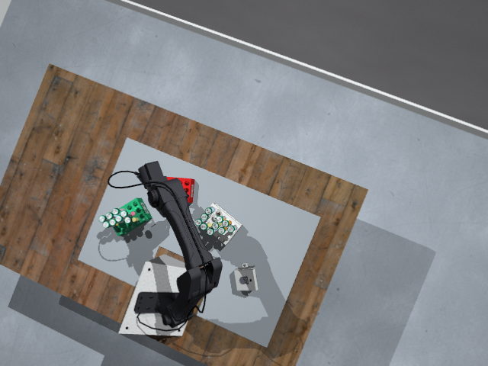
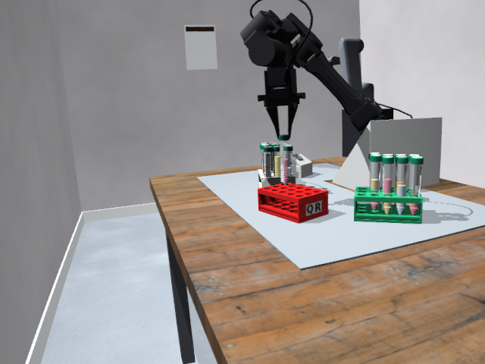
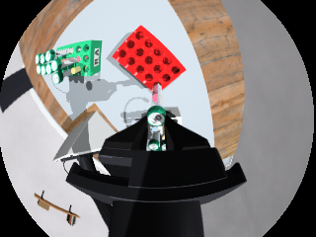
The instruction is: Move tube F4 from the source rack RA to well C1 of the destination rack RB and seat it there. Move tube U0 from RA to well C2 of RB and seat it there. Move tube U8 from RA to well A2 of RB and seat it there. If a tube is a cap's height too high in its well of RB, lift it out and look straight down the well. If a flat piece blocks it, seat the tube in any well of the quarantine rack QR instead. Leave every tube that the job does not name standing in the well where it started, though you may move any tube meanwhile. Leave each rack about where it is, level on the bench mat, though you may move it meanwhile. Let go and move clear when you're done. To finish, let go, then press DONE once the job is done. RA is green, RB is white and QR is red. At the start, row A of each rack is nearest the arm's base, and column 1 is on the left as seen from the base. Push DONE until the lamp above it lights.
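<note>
My gripper (image 2: pixel 283 135) (image 3: pixel 156 118) is shut on a green-capped tube (image 2: pixel 283 137) (image 3: pixel 156 117), whose cap seems to read U0. The tube is upright over the white rack RB (image 1: pixel 239 226) (image 2: pixel 263 181). Its cap is slightly higher than the neighbouring caps; its lower end is hidden, so I cannot tell whether it is in a well. Several capped tubes stand in RB. The green rack RA (image 1: pixel 146 216) (image 2: pixel 387 221) (image 3: pixel 93 74) holds several tubes at one end. The red rack QR (image 1: pixel 179 179) (image 2: pixel 301 207) (image 3: pixel 140 43) shows no tubes.
The DONE box (image 1: pixel 252 275) (image 2: pixel 303 168) stands beyond RB, with a small lamp (image 1: pixel 244 265) that looks unlit. A pale upright panel (image 2: pixel 407 152) stands by the arm's base. The arm hides part of QR in the overhead view. Tubes in RB crowd the held one.
</note>
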Robot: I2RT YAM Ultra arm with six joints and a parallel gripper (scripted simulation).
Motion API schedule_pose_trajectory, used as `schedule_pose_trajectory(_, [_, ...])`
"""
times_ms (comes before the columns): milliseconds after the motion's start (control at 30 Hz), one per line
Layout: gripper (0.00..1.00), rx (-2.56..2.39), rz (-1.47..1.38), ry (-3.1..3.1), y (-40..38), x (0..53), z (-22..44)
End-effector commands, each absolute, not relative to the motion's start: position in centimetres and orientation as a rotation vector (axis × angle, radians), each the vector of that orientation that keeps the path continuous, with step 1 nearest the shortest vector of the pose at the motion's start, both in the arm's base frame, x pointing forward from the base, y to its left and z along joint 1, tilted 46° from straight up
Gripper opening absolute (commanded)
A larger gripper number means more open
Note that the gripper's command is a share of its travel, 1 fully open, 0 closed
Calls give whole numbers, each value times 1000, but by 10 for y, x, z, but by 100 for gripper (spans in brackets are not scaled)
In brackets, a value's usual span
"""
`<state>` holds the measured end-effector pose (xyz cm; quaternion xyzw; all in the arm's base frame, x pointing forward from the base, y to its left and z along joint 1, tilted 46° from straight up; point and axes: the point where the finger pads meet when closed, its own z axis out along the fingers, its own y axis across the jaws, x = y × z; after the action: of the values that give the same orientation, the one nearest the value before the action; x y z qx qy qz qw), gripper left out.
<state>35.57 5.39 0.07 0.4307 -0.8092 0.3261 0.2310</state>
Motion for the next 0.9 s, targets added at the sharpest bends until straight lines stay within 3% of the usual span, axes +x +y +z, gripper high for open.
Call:
schedule_pose_trajectory(0, [0, 1219, 925, -2267, 62, 363, 8])
schedule_pose_trajectory(867, [0, 1212, 923, -2262, 51, 363, -1])
